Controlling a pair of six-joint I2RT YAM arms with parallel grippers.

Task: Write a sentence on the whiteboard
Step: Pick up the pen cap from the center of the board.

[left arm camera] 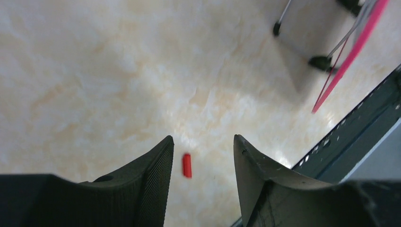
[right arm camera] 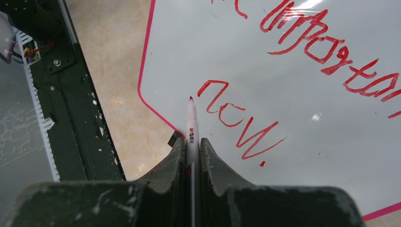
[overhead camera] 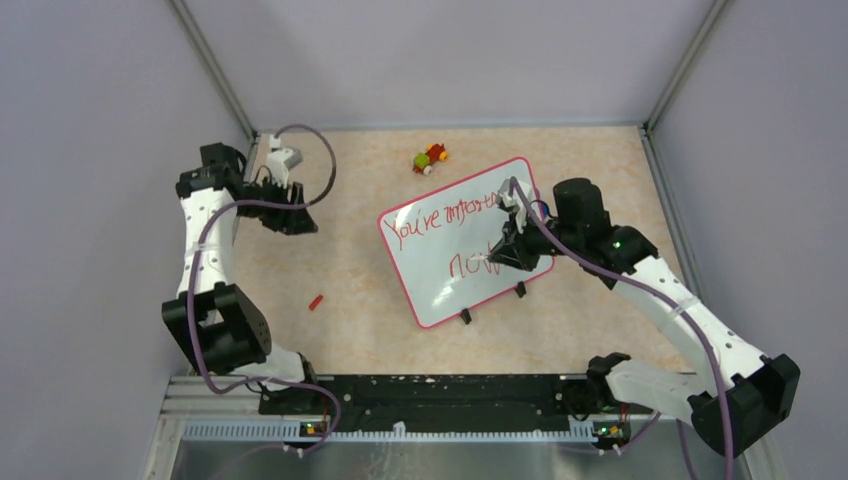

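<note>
The whiteboard lies tilted at the table's middle right, pink-rimmed, with two black clips on its near edge. The sentence in red reads "You're important", with "now" and a dot below it. My right gripper is shut on a white marker whose red tip stands by the start of "now"; I cannot tell whether it touches the board. My left gripper is open and empty, high above the table at the far left. The board's rim shows in the left wrist view.
A small red marker cap lies on the table left of the board, also seen between the left fingers. A small colourful toy sits at the back. The black base rail runs along the near edge.
</note>
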